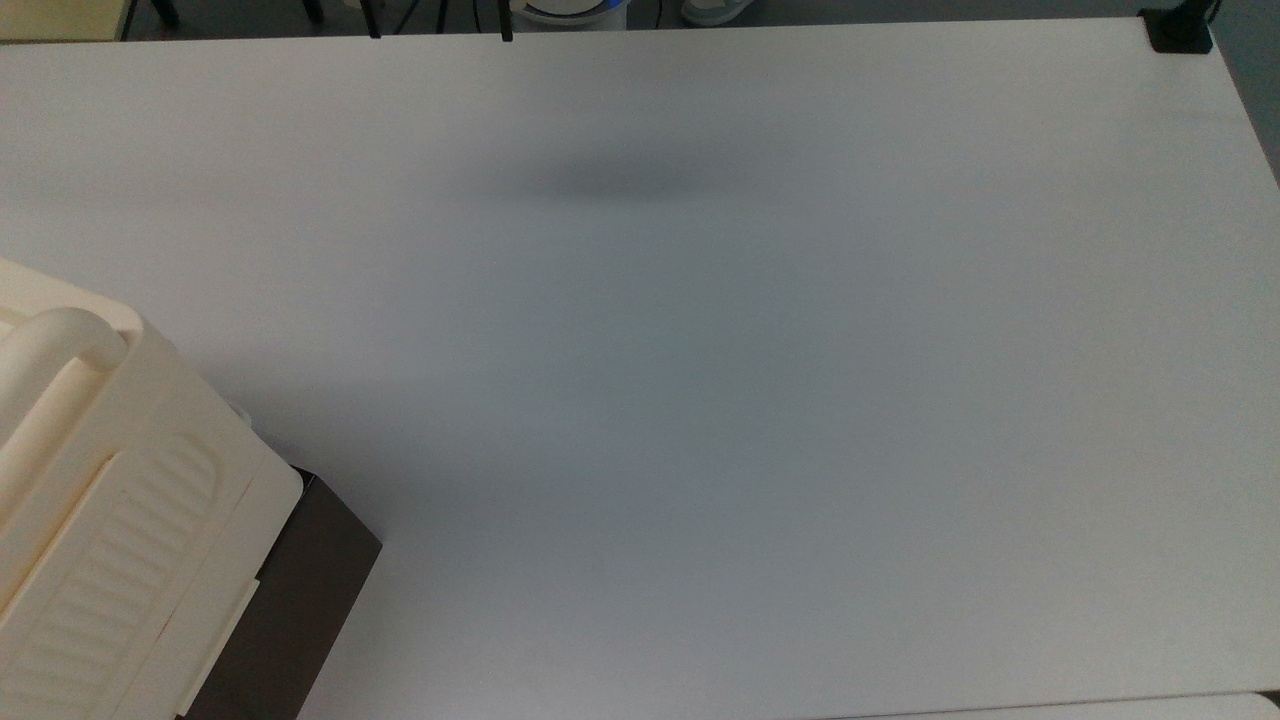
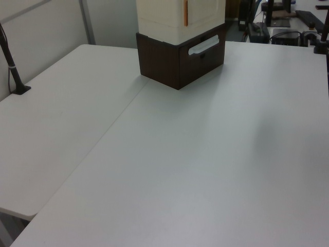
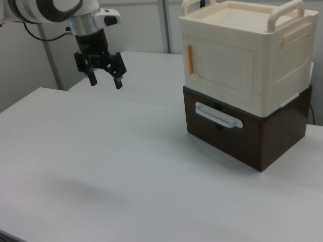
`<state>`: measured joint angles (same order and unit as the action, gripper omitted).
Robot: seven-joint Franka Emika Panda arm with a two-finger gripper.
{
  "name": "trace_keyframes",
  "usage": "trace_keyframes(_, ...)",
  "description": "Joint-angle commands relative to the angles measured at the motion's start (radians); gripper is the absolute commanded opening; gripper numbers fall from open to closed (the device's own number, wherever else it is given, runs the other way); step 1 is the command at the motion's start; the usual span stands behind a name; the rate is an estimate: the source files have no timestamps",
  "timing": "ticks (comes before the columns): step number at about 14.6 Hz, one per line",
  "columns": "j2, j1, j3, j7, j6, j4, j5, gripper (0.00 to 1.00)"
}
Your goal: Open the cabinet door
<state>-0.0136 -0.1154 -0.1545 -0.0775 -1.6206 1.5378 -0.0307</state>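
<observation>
- Table (image 1: 700, 400): matte white top, bare across most of the top view. A seam runs diagonally in the left view where a second white tabletop (image 2: 56, 118) butts against it.
- Soft dark shadow patch (image 1: 610, 182) on the table near the far edge in the top view.
- Cabinet (image 3: 247, 60): cream plastic box with two arched handles on top, stacked on a dark brown drawer base (image 3: 252, 136). It stands at the bottom-left corner of the top view, at the right of the right view, and at the top centre of the left view.
- Cabinet door (image 3: 219, 63): flat cream front panel with a rounded-rectangle recess and an orange strip (image 3: 190, 58) at the right view's left edge of the panel. Sits flush with the cabinet body, shut.
- Ribbed cream side panel (image 3: 292, 58) faces the right view's right.
- Drawer base carries a white bar handle (image 3: 218, 115) directly below the door.
- Gripper (image 3: 105, 80): black, pointing down, hanging in the air above the table at the right view's upper left, well apart from the cabinet. Fingers (image 3: 117, 80) spread, nothing between them.
- Room: pale partition walls with grey metal posts behind the table in the right view. Black clamp (image 1: 1180, 30) at the table's far right corner in the top view. Dark equipment and cables behind the cabinet in the left view, probably desks; too dim to be sure.
</observation>
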Motion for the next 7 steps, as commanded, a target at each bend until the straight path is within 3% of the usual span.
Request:
trace_keyframes(1, 0.018, -0.012, 0.000, -0.007, 0.001, 0.030, -0.021, 1.00)
trace_keyframes(7, 0.018, -0.013, 0.006, -0.007, 0.002, 0.031, -0.021, 1.00)
